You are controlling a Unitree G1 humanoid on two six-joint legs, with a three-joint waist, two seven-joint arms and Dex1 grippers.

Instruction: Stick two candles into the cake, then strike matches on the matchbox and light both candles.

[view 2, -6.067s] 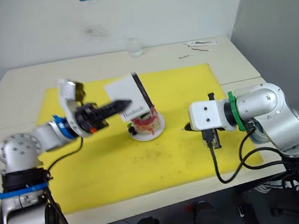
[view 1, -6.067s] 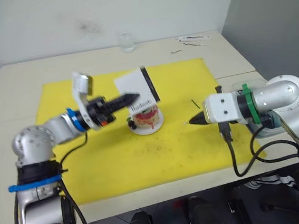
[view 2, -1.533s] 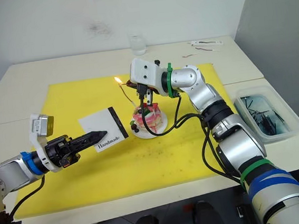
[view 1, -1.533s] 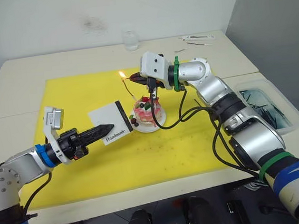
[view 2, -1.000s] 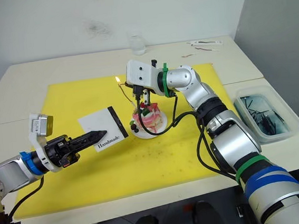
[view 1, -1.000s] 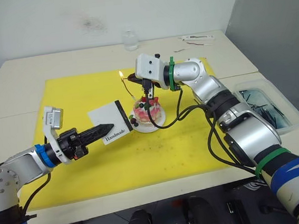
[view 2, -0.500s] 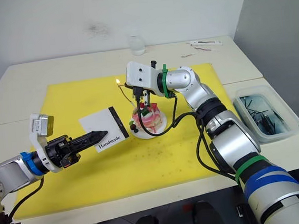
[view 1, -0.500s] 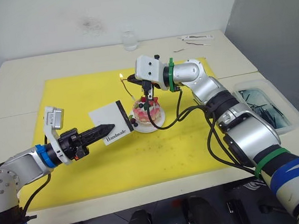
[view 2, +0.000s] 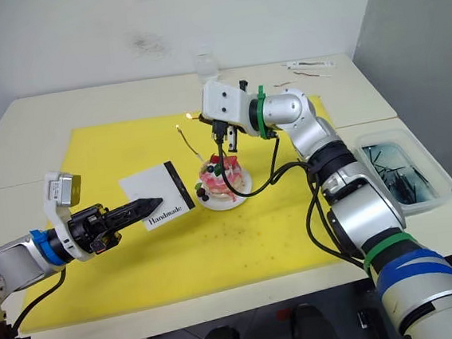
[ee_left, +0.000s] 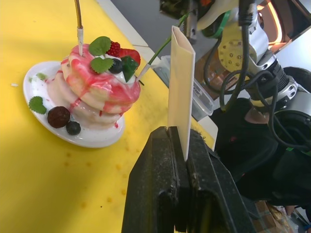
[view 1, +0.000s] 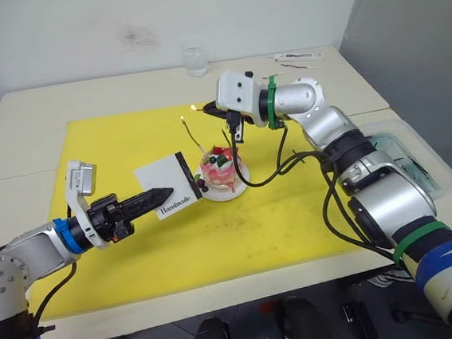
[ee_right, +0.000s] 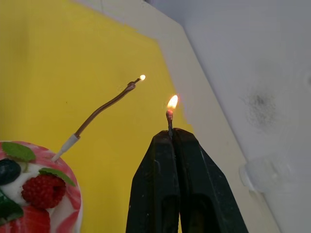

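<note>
the left tool (view 1: 163, 195) is clamped on the left edge of the one matchbox (view 1: 168, 185), holding it upright above the yellow mat (view 1: 138, 258), with the cake (view 1: 222, 168) on its white plate (view 1: 236, 188) just past the box's far edge, as half a second ago. beyond the cake, the right tool (ee_right: 171, 136) is pinched shut on one match (ee_right: 169, 121) that burns at its tip. the change is here: a moment ago this tool sat low, with the flame against the tip of the leaning candle (ee_right: 104, 108); now it has drawn back and up, away from the cake and toward the far side of the bench (view 1: 36, 108), and that candle's tip carries a small glow of its own, just beside the match flame but apart from it. i judge the first candle lit, though the glow is small and could die. counted: one cake, one matchbox, one match in the right tool, and two candles in the cake, the brownish lit one leaning from the cream and a greenish one (ee_left: 158, 53) on the side nearer the right arm, partly hidden behind the matchbox in the left wrist view; i see no flame on it. so the second candle appears left to light, and the match is burnt down close to the tool's tips, so it may not last. also on the bench: one glass (view 1: 194, 63) at the far edge and one plastic tub (view 1: 405, 160) by the right arm.
</note>
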